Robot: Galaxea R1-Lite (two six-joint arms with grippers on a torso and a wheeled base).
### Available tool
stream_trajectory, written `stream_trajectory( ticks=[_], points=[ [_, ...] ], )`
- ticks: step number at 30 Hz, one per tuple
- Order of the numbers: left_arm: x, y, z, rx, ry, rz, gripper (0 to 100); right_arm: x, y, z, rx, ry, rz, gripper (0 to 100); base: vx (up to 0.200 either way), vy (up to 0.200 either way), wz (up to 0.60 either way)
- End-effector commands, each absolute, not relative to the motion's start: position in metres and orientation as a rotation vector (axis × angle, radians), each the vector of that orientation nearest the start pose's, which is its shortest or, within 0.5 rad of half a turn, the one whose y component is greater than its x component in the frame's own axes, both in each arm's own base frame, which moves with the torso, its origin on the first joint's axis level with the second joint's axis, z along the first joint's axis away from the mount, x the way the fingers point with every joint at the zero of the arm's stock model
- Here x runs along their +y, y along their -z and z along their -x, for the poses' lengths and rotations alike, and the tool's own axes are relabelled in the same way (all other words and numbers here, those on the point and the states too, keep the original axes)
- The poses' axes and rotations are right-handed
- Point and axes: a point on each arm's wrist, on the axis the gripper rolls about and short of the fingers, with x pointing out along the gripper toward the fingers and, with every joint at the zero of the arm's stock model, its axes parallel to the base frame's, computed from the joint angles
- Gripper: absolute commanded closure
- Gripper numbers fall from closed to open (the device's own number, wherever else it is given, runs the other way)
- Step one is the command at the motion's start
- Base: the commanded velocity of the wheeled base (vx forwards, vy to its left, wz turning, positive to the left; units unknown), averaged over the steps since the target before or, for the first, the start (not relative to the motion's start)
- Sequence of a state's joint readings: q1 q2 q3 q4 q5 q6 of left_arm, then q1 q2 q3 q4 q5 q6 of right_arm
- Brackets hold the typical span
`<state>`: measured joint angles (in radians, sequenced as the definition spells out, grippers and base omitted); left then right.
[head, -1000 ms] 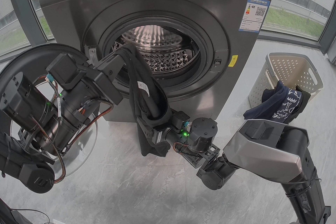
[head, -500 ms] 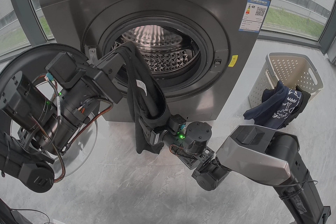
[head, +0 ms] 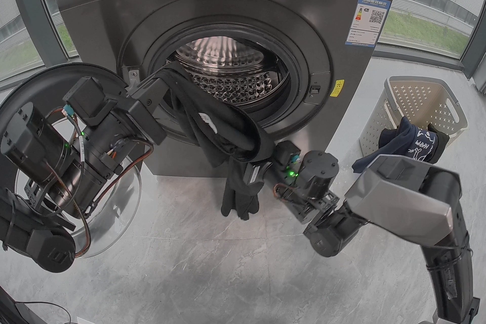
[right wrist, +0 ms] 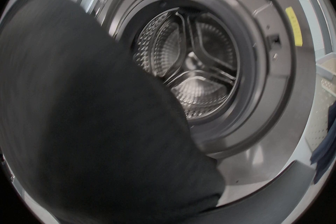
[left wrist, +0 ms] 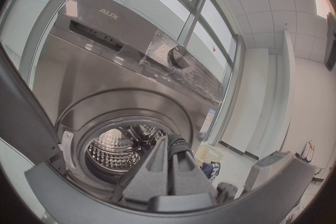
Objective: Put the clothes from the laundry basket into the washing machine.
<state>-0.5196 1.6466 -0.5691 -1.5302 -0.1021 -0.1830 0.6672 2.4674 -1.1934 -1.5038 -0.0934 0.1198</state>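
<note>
— Two arms on one black garment (head: pixel 223 130), see? The left tool (head: pixel 168 78) is pinched shut on its top edge, right at the left rim of the washing machine (head: pixel 314 16) mouth.

— And the right tool (head: pixel 253 165)?

— Buried under the cloth, just below the machine's mouth. Can't tell whether it's gripping or only propping the bundle.

— It sat lower a second ago, nearer the floor (head: pixel 202 264) in front of the machine.

— Yes, that arm has swung up and in toward the machine, so the bulk of the garment is now stretched between the two tools, in front of the lower rim, with only a narrow tail hanging down the front. The left tool has barely shifted.

— So it's nearly in?

— I'd say little if anything is past the rim yet; one push into the drum (head: pixel 228 64) should do it. Then there's the navy garment (head: pixel 407 145) draped over the laundry basket (head: pixel 430 87), right of the machine.
</note>
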Motion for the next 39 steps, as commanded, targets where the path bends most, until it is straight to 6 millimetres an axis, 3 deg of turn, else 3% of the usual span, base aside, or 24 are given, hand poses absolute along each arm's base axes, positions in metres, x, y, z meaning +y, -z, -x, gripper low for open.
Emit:
stream_trajectory(
  ticks=[1, 7, 9, 15, 19, 28, 29, 39],
  points=[
    [-0.120, -0.204, -0.247, -0.319, 0.577, 0.236, 100, 0.252, -0.117, -0.361, -0.272, -0.533, -0.223, 100, 0.000, 0.000, 0.00],
    [-0.117, -0.172, -0.256, -0.199, 0.553, 0.210, 100, 0.248, -0.125, -0.348, -0.263, -0.544, -0.223, 100, 0.000, 0.000, 0.00],
    [-0.118, -0.150, -0.259, -0.117, 0.548, 0.184, 100, 0.252, -0.127, -0.345, -0.266, -0.555, -0.228, 100, 0.000, 0.000, 0.00],
    [-0.123, -0.114, -0.262, 0.002, 0.547, 0.120, 100, 0.264, -0.132, -0.335, -0.273, -0.591, -0.238, 100, 0.000, 0.000, 0.00],
    [-0.126, -0.103, -0.265, 0.041, 0.550, 0.111, 100, 0.272, -0.132, -0.329, -0.271, -0.613, -0.241, 100, 0.000, 0.000, 0.00],
    [-0.123, -0.105, -0.265, 0.034, 0.545, 0.110, 100, 0.276, -0.129, -0.327, -0.261, -0.625, -0.241, 100, 0.000, 0.000, 0.00],
    [-0.123, -0.104, -0.265, 0.035, 0.551, 0.107, 0, 0.276, -0.129, -0.327, -0.261, -0.623, -0.241, 100, 0.000, 0.000, 0.00],
    [-0.124, -0.101, -0.260, 0.055, 0.566, 0.099, 0, 0.271, -0.127, -0.333, -0.259, -0.606, -0.235, 100, 0.000, 0.000, 0.00]
  ],
)
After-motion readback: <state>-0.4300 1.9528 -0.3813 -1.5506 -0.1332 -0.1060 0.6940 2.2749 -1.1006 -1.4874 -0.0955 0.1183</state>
